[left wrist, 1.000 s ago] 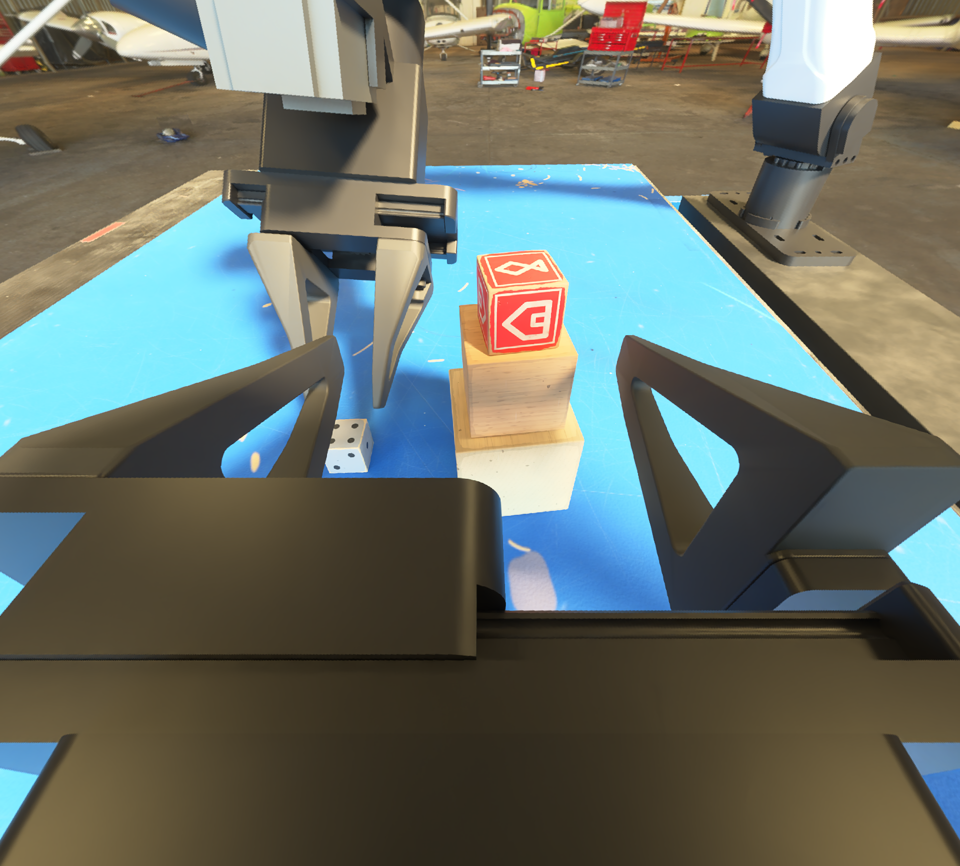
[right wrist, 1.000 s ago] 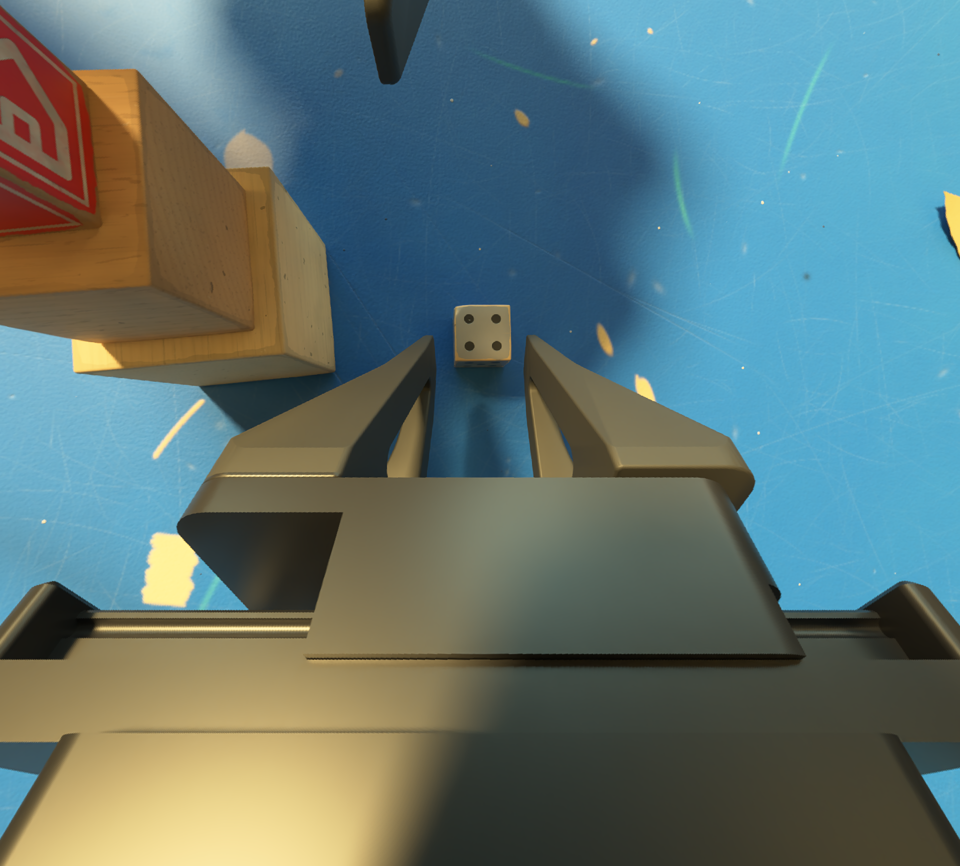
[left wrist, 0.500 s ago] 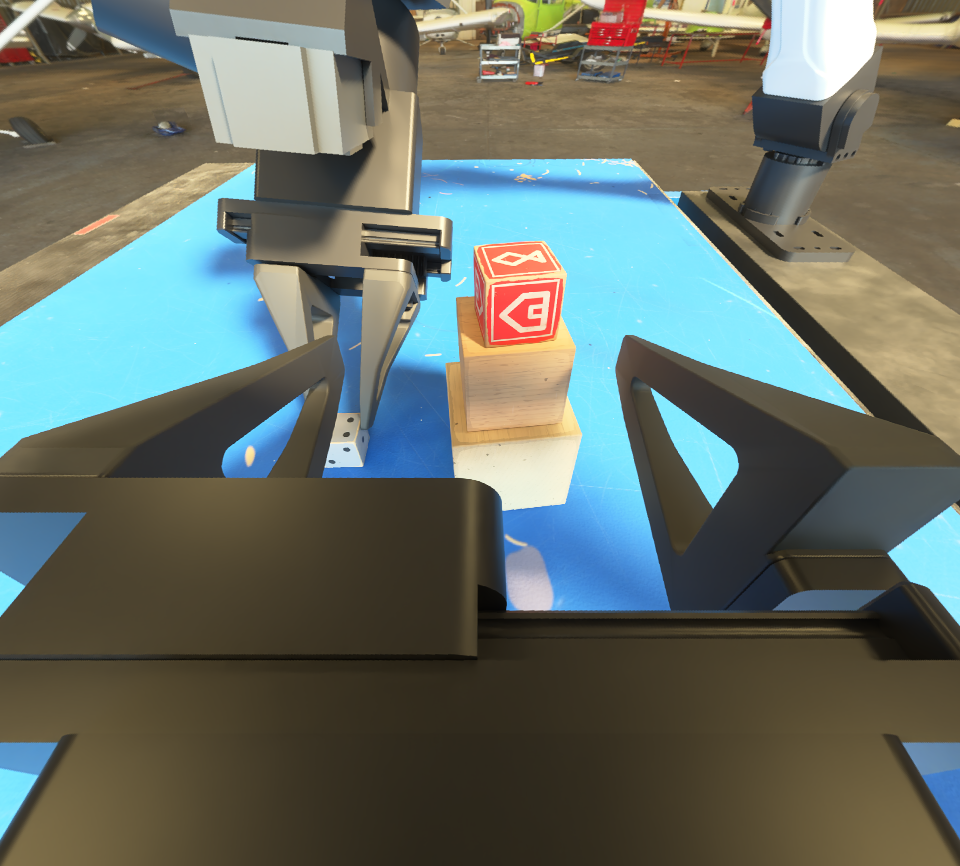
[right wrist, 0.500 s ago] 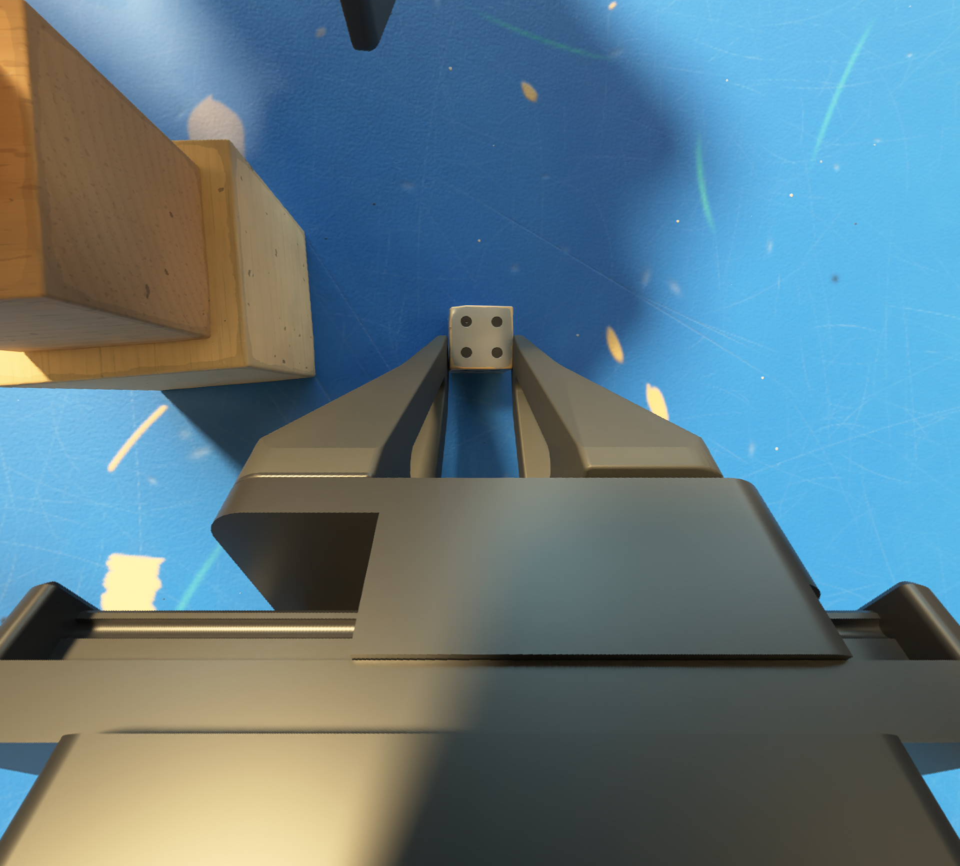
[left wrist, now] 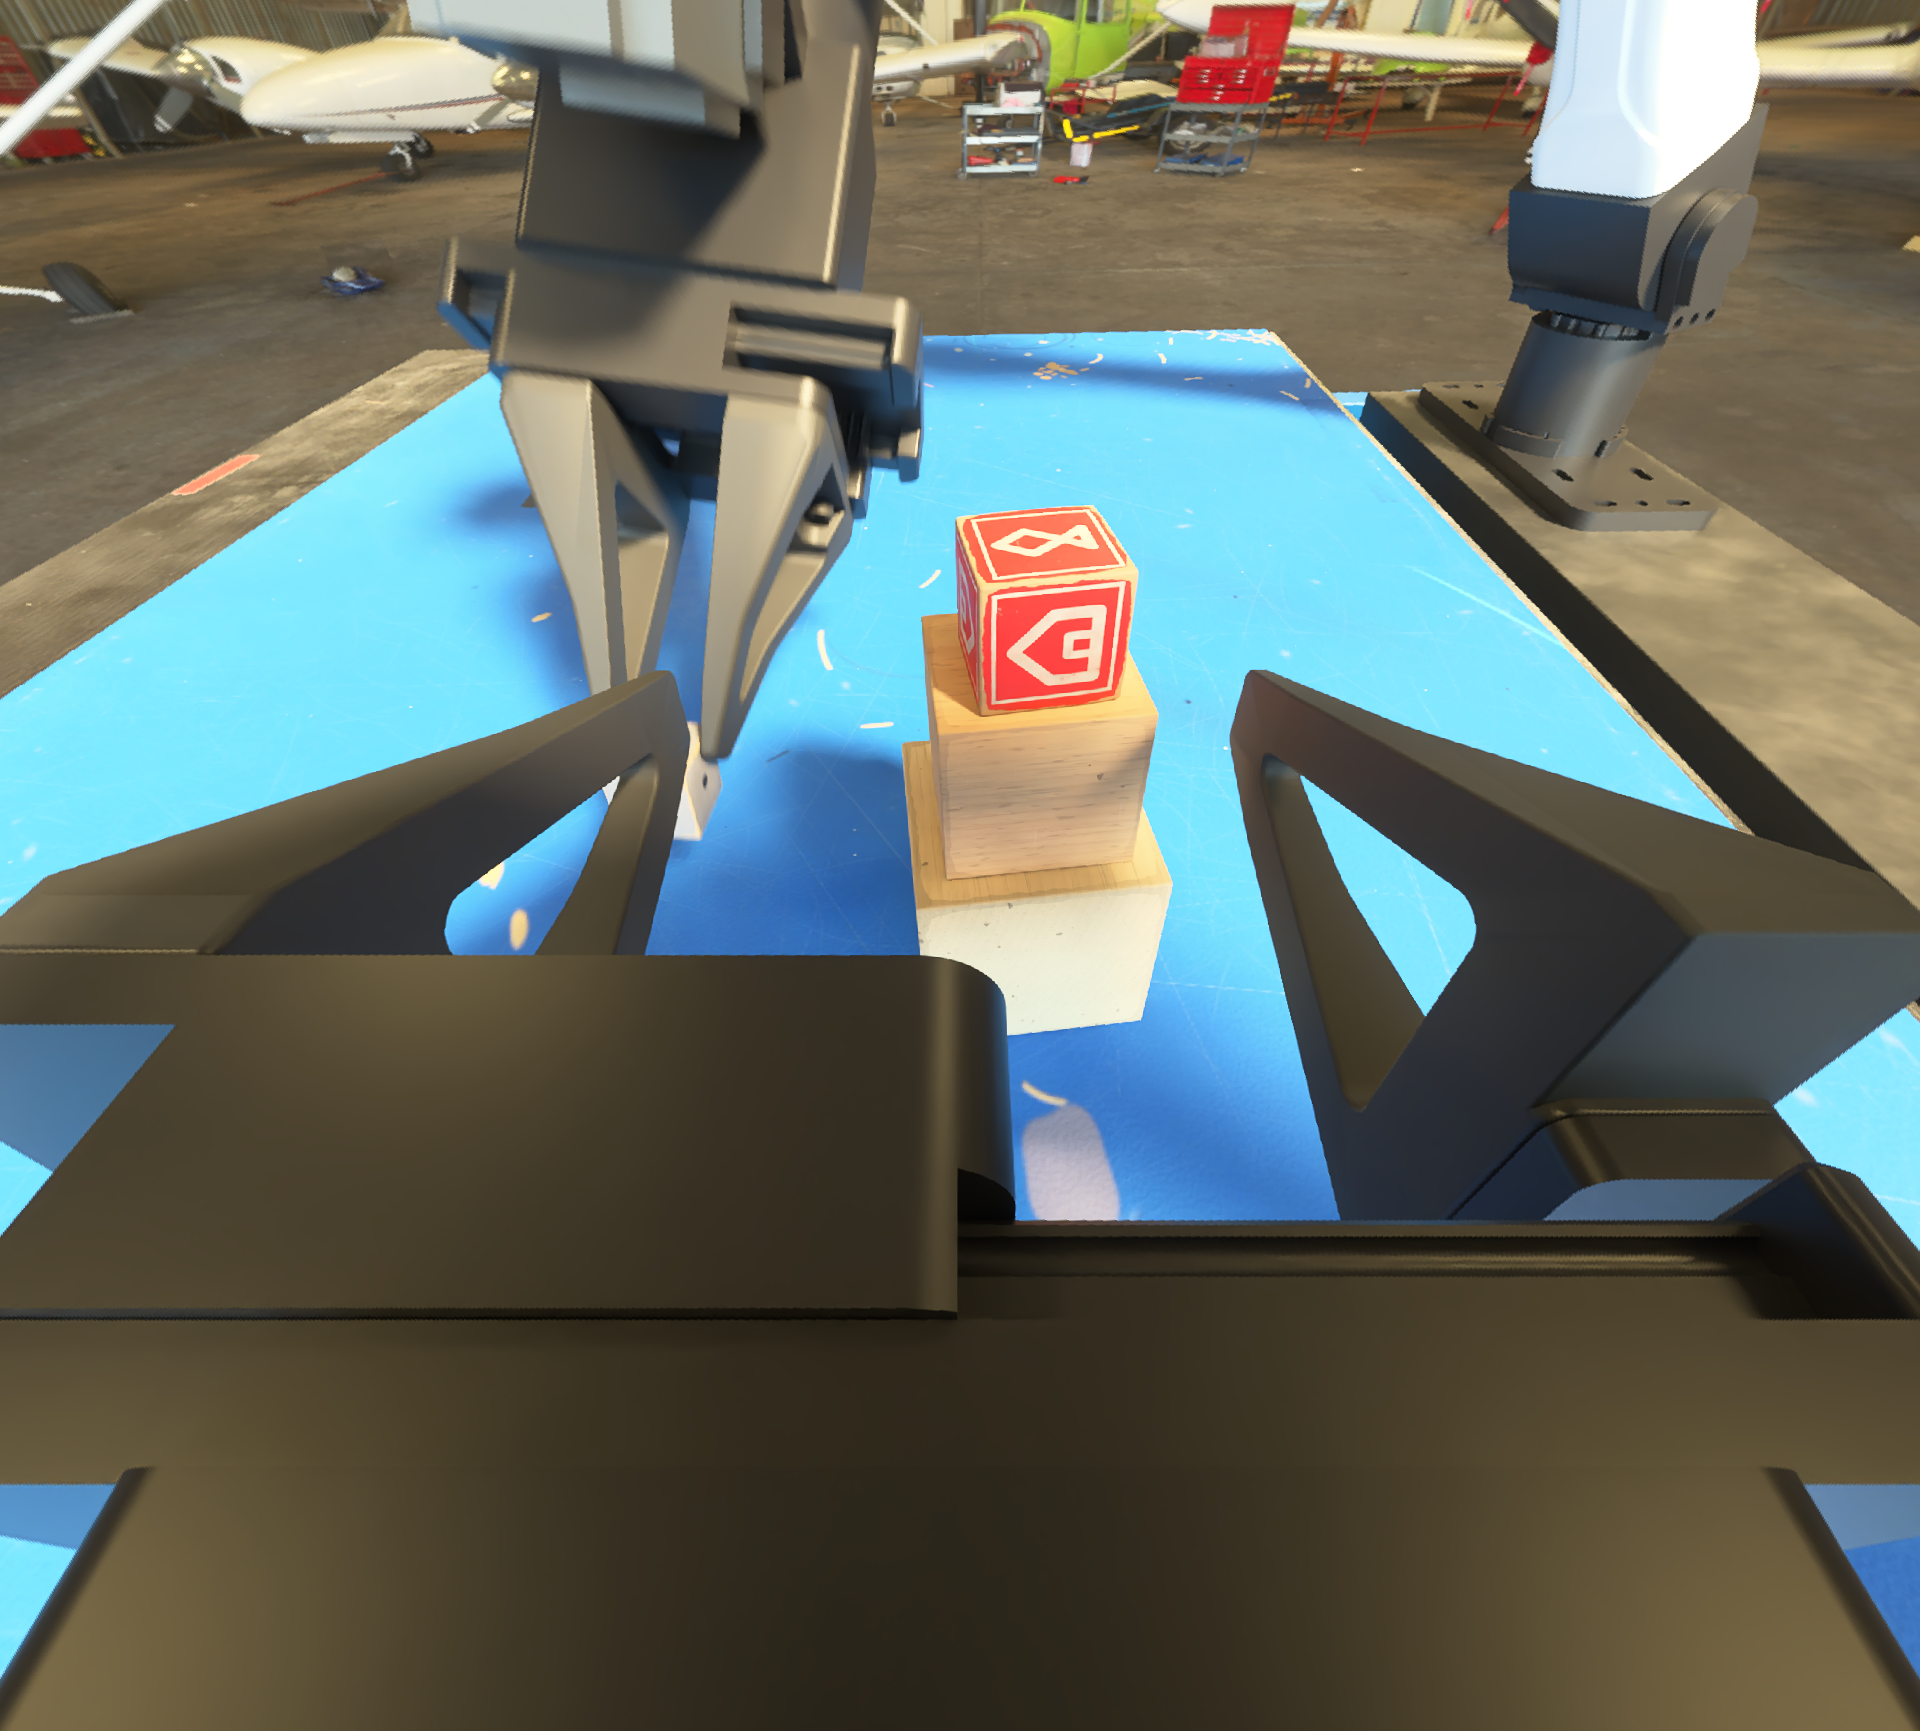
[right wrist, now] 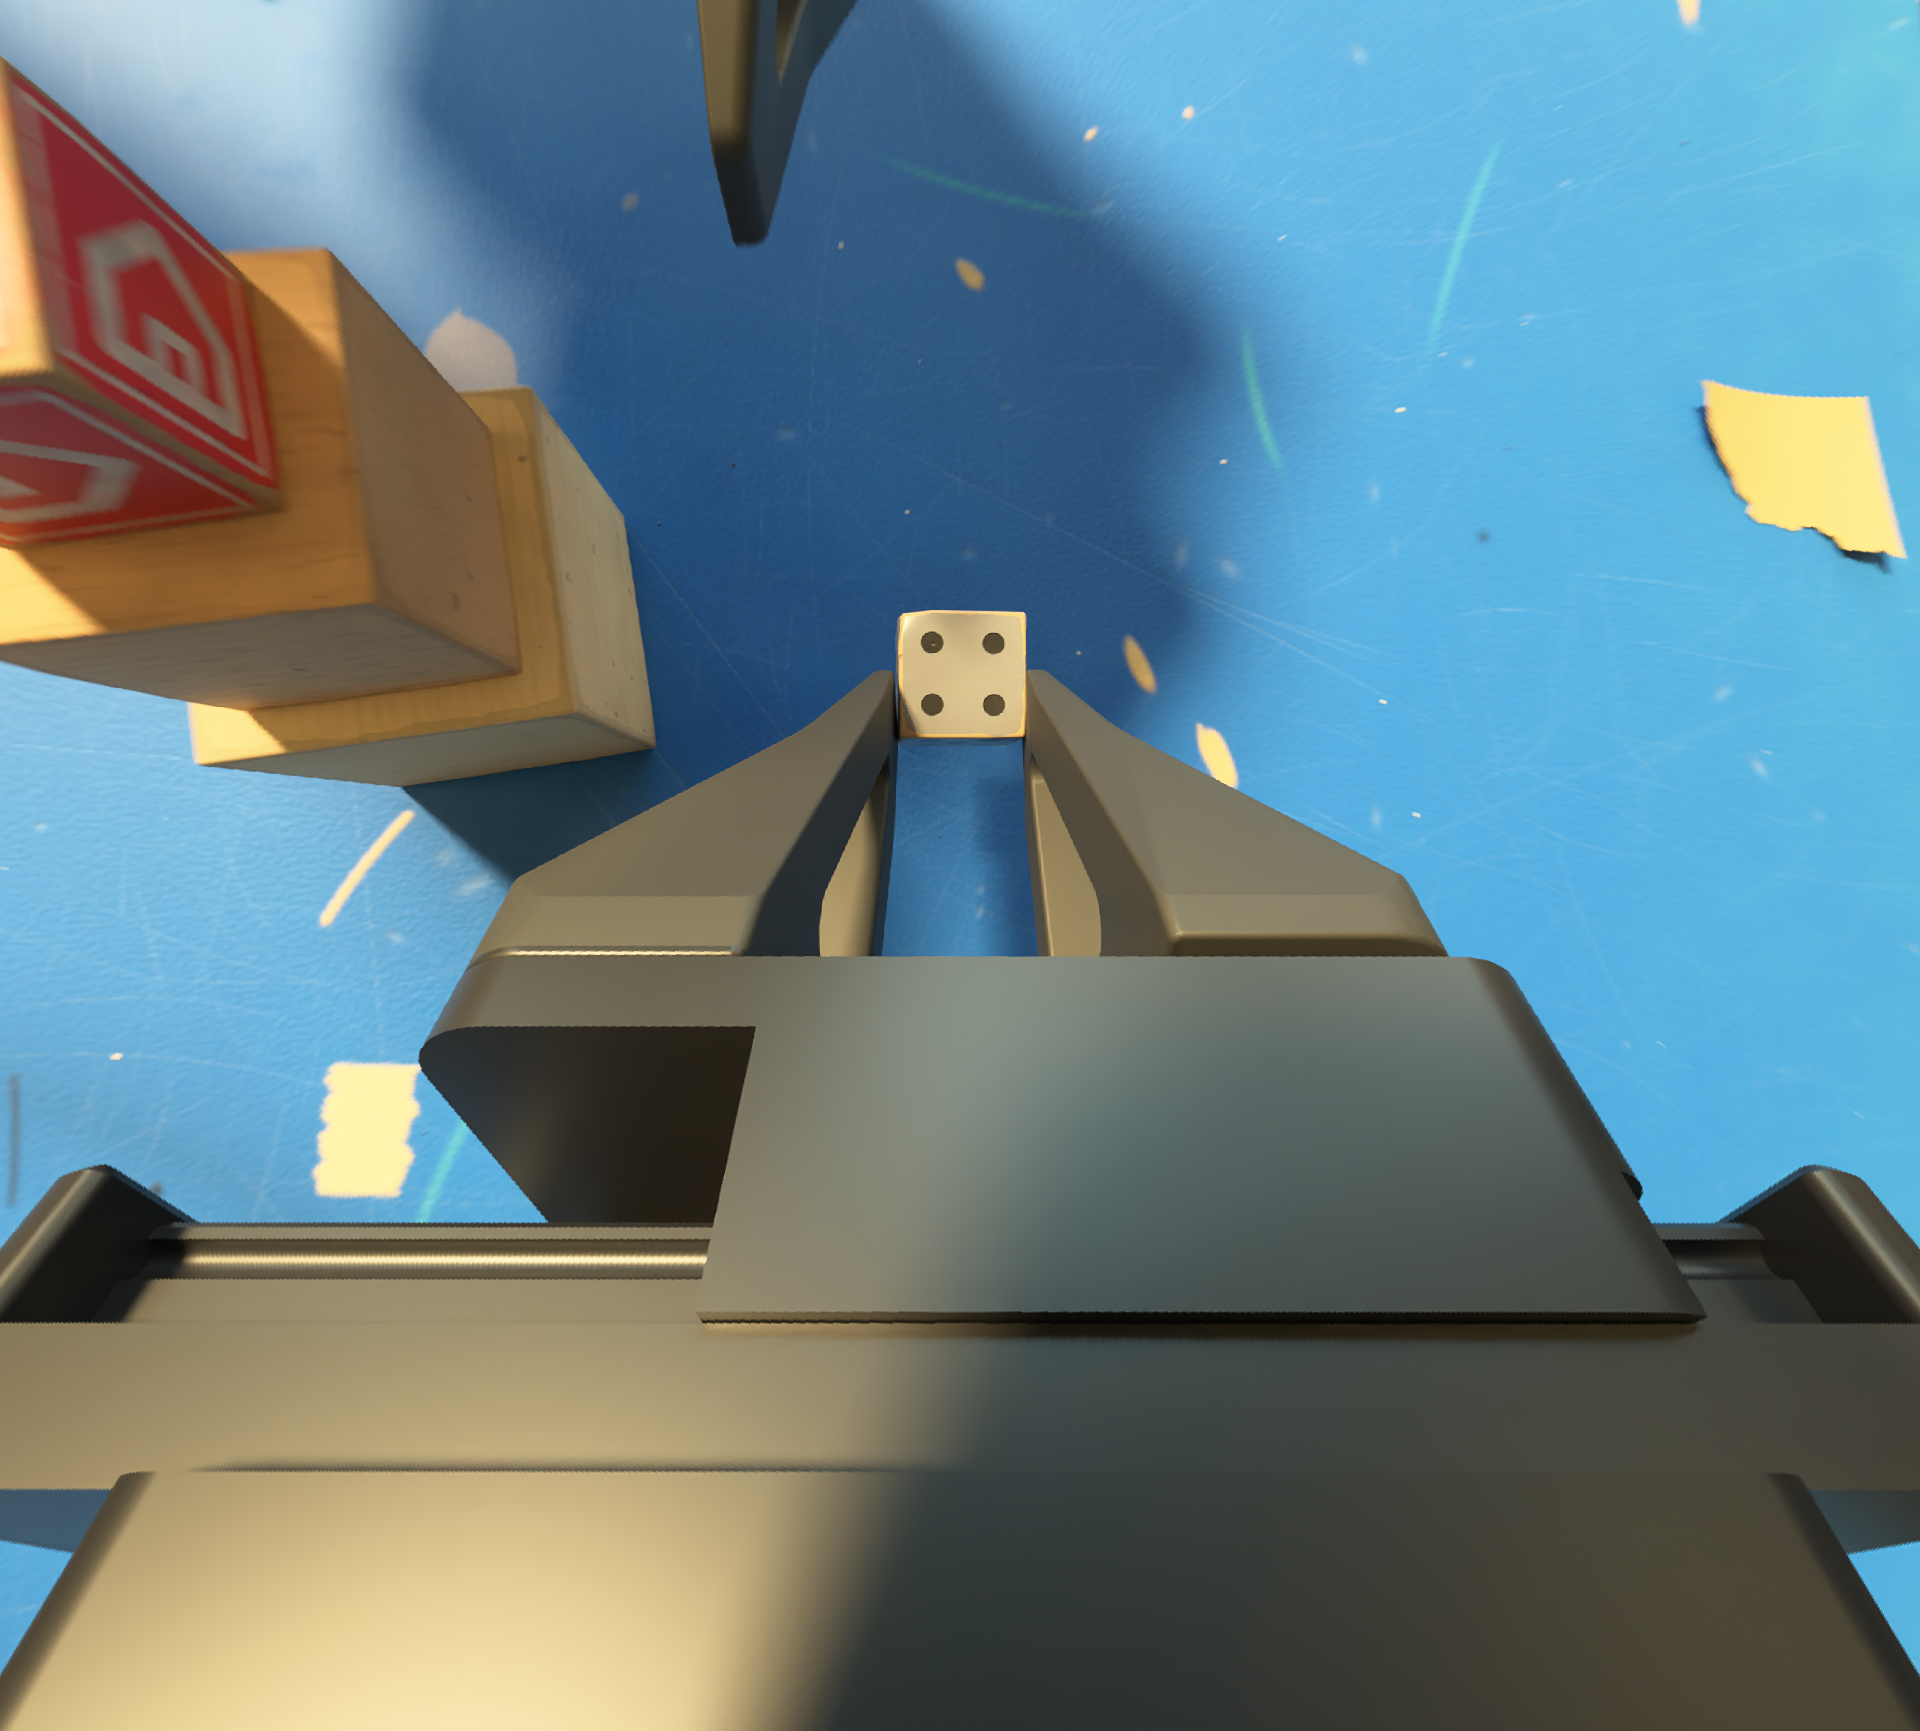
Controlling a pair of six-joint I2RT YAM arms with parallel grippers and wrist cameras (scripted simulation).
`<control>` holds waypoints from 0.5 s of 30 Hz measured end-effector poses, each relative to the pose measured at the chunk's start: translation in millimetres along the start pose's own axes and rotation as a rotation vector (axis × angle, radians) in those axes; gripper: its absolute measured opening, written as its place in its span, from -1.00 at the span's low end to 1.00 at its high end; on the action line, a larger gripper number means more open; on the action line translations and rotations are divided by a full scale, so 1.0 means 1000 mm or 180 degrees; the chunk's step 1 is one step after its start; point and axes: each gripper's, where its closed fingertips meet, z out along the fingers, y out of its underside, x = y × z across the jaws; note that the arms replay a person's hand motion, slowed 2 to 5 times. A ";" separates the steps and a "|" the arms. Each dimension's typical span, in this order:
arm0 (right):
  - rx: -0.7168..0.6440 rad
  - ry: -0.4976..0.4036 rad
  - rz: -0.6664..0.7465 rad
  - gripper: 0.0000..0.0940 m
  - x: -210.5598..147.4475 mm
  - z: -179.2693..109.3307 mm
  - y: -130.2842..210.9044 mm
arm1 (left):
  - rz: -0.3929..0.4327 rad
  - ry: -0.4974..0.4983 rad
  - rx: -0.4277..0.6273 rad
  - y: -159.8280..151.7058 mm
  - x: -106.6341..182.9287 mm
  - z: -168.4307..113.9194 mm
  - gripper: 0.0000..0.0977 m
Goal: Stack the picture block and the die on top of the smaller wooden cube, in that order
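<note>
The red picture block [left wrist: 1044,611] sits on the smaller wooden cube [left wrist: 1039,788], which rests on a larger wooden cube [left wrist: 1039,964]. My right gripper [right wrist: 961,705] points down and is shut on the white die [right wrist: 961,673], holding it a little above the blue mat, to the left of the stack in the left wrist view. There the die [left wrist: 696,793] shows only partly behind my own finger. My left gripper [left wrist: 956,694] is open and empty, low over the mat, facing the stack. The stack also shows in the right wrist view, picture block [right wrist: 114,393] uppermost.
The blue mat [right wrist: 1351,331] has worn yellow patches. The right arm's base [left wrist: 1579,455] stands on the grey table border at the far right. One left gripper finger [right wrist: 769,19] hangs at the top of the right wrist view.
My right gripper came down around the die, shut on it, then rose with it off the mat. The left gripper and the stack have stayed put.
</note>
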 end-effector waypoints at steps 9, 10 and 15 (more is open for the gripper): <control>0.0254 0.0321 0.0003 -0.56 -0.003 -0.056 -0.039 | -0.0018 -0.0006 0.0007 0.001 0.000 0.000 0.83; 0.0277 0.0342 -0.0001 -0.56 -0.004 -0.062 -0.043 | -0.0020 -0.0006 0.0004 0.002 0.000 0.000 0.83; 0.0339 0.0331 -0.0021 -0.56 -0.020 -0.084 -0.064 | -0.0019 -0.0004 -0.0009 0.002 0.001 -0.001 0.83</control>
